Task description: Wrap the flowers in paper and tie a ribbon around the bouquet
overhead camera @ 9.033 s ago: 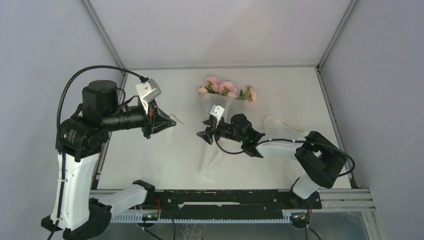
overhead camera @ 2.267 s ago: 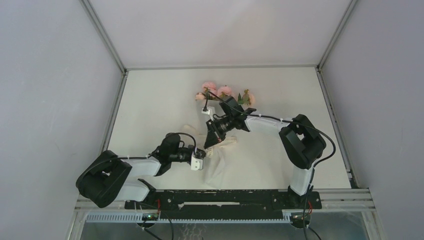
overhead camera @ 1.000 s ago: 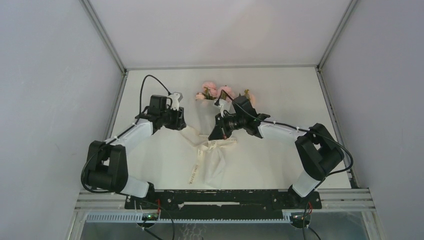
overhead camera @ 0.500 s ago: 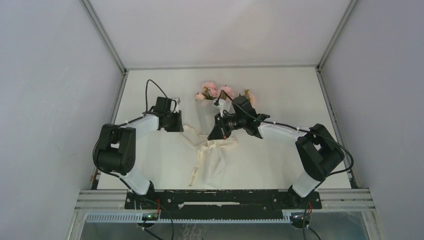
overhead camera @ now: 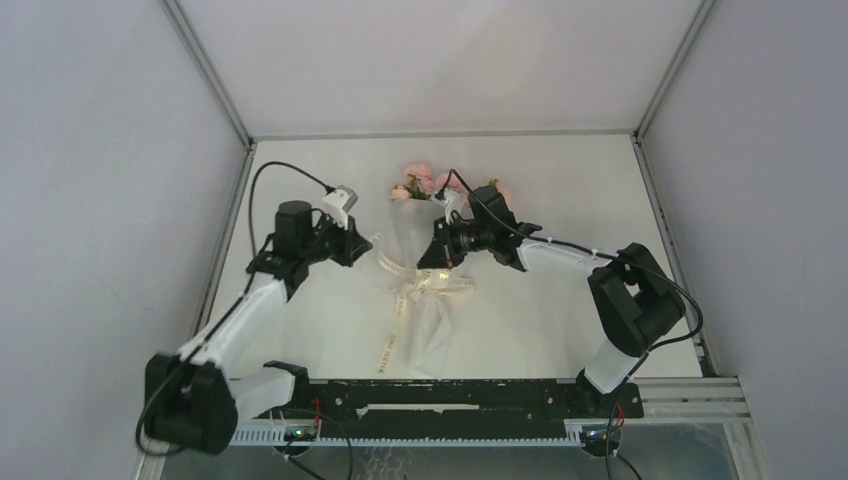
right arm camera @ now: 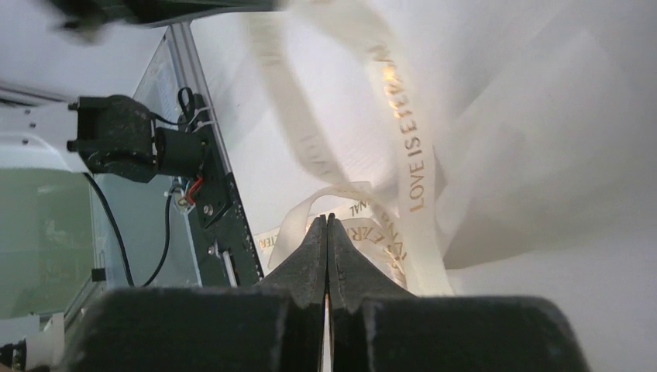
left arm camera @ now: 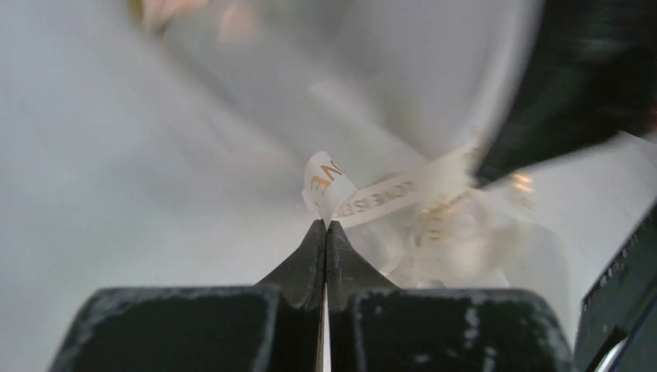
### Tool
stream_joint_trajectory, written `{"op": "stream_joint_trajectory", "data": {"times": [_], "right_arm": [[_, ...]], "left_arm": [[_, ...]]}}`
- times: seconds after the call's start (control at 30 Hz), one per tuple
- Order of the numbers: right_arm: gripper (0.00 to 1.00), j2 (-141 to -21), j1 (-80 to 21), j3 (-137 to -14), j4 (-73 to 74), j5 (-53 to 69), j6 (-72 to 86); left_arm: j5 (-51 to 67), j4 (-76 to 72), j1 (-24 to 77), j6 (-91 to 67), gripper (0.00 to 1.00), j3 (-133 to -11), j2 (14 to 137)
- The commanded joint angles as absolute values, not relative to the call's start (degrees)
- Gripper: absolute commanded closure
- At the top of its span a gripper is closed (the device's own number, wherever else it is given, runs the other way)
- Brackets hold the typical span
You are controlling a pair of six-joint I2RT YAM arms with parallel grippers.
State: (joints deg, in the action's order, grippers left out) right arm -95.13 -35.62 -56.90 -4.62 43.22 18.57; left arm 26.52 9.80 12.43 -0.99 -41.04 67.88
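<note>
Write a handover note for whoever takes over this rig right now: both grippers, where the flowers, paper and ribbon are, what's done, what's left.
Left gripper: shut, pinching the ribbon at its fingertips, out to the left of the bouquet.
Right gripper: shut on the ribbon at the bouquet's waist.
Flowers: lying down inside the paper cone, heads at the far end.
Done: wrapping. The ribbon is gathered at the waist, with one tail trailing toward the near edge.
Left: I cannot tell whether a knot has been tied. Probably pull it tight, finish the tie, then release.
</note>
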Motion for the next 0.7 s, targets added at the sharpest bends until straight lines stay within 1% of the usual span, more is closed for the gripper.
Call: {"op": "stream_joint_trajectory", "data": {"times": [0.0,0.13,0.3,0.5,0.57,0.67], "right_arm": [[1.0,-96.7,-33.8,-60.0,-6.1,40.7,22.0],[1.0,-99.8,-33.6,-63.2,-4.0,40.3,21.5],[1.0,-102.0,-33.5,-65.2,-2.6,39.0,21.0],[1.0,-103.8,-33.5,-68.6,-0.3,38.4,19.6],[1.0,-104.5,-33.6,-69.4,-0.3,38.6,19.5],[1.0,-105.5,-33.5,-70.3,2.4,38.5,19.3]], "left_arm": [[43.4,8.7,15.9,13.6,1.0,-38.9,53.7],[49.3,13.8,23.0,25.8,1.0,-36.1,44.1],[49.3,14.0,31.3,34.1,1.0,-37.3,39.6],[50.1,20.2,42.0,39.7,1.0,-41.9,39.6],[49.4,19.5,45.9,40.3,1.0,-42.5,40.7],[48.2,14.4,53.2,36.2,1.0,-42.2,43.0]]}}
